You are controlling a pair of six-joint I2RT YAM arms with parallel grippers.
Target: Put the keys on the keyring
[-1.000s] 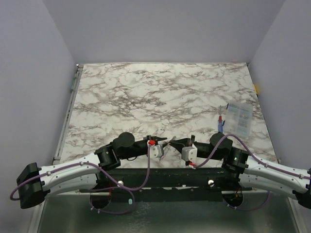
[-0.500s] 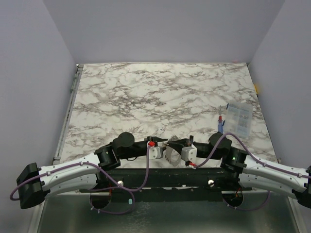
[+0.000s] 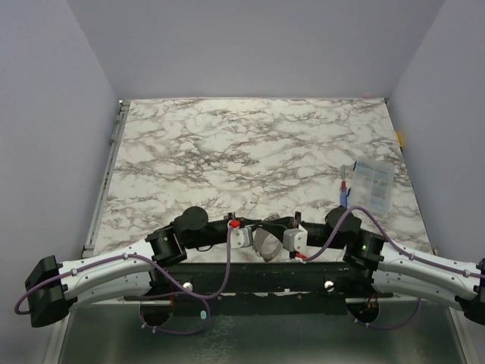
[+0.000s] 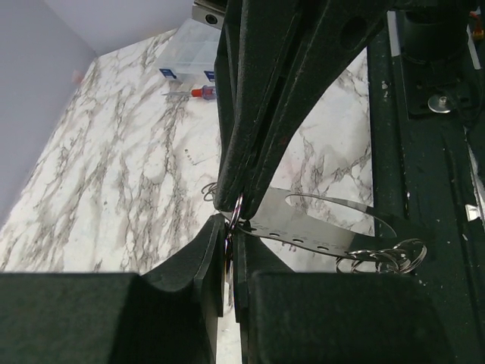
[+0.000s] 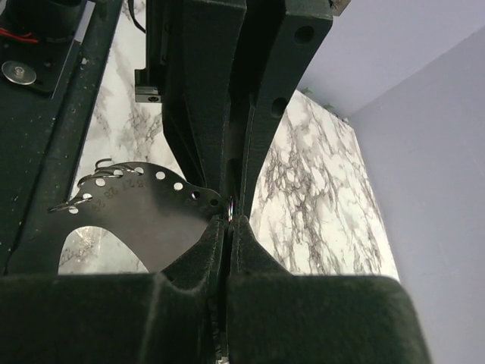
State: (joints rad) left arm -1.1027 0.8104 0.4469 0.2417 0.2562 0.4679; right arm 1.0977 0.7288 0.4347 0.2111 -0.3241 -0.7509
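My two grippers meet tip to tip at the middle of the table's near edge. In the left wrist view the left gripper (image 4: 229,227) stands with its jaws pressed onto a thin silvery wire loop, the keyring (image 4: 237,211). From above, the right gripper's fingers (image 4: 250,114) reach down to the same spot. The right gripper (image 5: 228,220) is shut, with the keyring's edge (image 5: 229,205) showing at its tips. A large grey disc with a row of holes (image 4: 318,231) (image 5: 144,208) (image 3: 265,243) hangs from the ring. I cannot make out the keys.
A clear plastic box (image 3: 373,186) and a blue-and-red stick (image 3: 345,189) lie at the table's right side. Small wire rings (image 4: 383,258) hang at the disc's far end. The black rail (image 3: 250,277) runs just below the grippers.
The left gripper's jaws were partly open and have narrowed on the ring. The grey disc has swung down into view between the two grippers. The right arm has barely moved.
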